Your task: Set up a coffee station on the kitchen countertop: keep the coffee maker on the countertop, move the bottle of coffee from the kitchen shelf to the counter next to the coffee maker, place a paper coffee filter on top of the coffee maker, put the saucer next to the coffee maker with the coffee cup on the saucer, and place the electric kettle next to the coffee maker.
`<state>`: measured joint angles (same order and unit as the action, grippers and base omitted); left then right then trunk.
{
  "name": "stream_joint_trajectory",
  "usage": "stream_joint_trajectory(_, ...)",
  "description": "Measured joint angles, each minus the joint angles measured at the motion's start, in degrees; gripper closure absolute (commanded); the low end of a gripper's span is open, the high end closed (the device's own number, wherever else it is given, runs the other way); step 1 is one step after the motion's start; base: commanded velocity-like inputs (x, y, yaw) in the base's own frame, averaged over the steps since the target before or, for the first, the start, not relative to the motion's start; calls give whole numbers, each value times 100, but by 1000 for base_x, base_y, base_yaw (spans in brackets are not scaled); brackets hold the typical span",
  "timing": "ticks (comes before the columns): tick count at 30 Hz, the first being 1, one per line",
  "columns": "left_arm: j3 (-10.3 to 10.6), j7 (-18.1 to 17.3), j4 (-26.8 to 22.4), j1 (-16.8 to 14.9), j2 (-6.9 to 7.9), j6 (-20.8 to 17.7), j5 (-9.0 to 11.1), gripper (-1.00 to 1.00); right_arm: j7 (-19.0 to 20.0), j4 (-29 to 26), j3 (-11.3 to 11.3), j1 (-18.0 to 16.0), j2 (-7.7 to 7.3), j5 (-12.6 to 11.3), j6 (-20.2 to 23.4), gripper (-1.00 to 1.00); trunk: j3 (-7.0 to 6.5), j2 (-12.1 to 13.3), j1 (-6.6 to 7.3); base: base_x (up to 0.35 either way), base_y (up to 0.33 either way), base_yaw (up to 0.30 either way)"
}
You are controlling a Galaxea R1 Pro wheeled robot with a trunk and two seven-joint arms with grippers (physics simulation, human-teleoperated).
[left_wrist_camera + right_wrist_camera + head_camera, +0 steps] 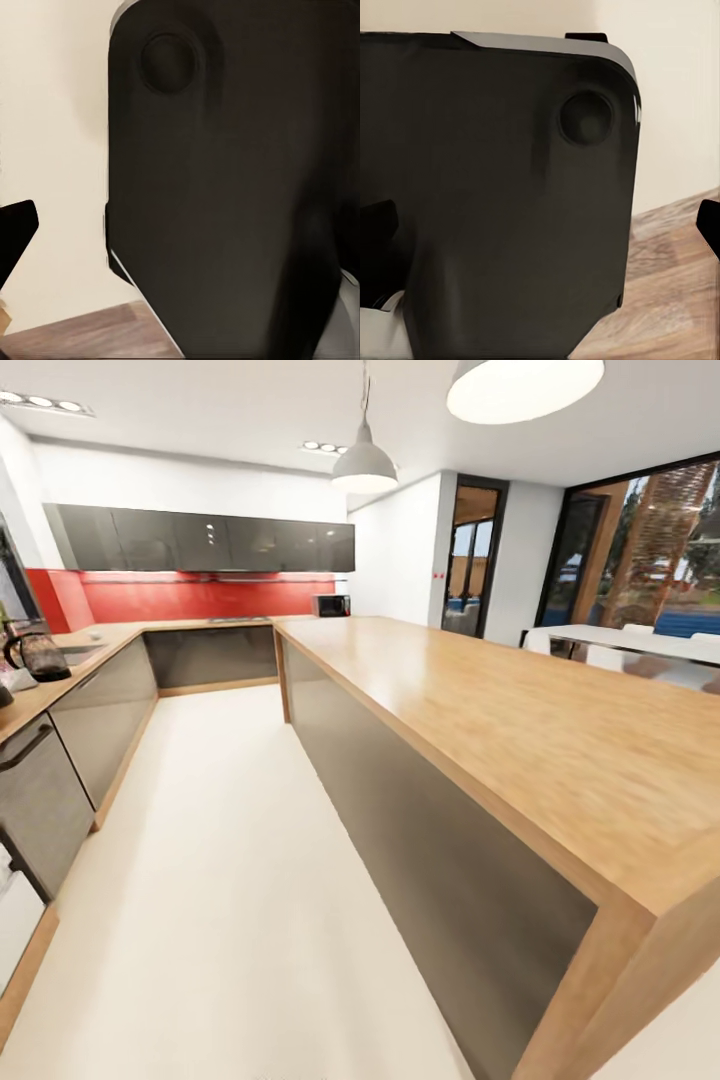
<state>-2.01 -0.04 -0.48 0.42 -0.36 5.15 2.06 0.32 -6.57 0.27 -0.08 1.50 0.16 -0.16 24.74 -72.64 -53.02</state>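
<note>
The kitchen countertop (112,636) runs along the left wall and round the far corner, over grey cabinet fronts. The electric kettle (36,651), clear glass with a black loop handle, stands on it at the far left, near the inset sink (80,654). Both arms are folded against my dark body. In the left wrist view one black fingertip (15,234) of the left gripper (180,232) shows at the edge. In the right wrist view the right gripper (540,225) has its fingertips (709,222) far apart with nothing held.
A big orange-brown wooden island (520,740) fills the right half, its near corner close to me. A white floor aisle (220,860) runs between island and counter. A microwave (331,605) sits at the far corner. A white dining table (640,645) stands beyond.
</note>
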Motion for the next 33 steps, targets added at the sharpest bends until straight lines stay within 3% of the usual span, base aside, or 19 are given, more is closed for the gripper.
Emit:
stream_joint_trajectory(11, -10, 40, -1, 0, 25, -9, 38, -100, 0, 0, 4, 0, 3, 0, 7, -100, -134, 441, 242, 0, 0, 226)
stream_joint_trajectory(14, -29, 42, -1, 0, 69, 1, 253, -100, 0, 0, 4, 0, 3, 1, 7, -100, -170, 562, 308, 0, 0, 225)
stream_joint_trajectory(18, -61, 24, -1, 0, 170, 16, 705, -100, 0, 0, 4, 0, 7, 0, 8, -100, -219, 722, 395, 0, 0, 225)
stream_joint_trajectory(20, -64, 22, 0, 0, 181, 18, 779, -100, 0, 0, 5, 0, 7, 0, 8, -100, -243, 802, 439, 0, 0, 225)
stream_joint_trajectory(33, -66, 28, -1, 0, 186, 18, 831, -100, 0, 0, 6, 0, 16, 2, 8, -100, -407, 1324, 725, 0, 0, 236)
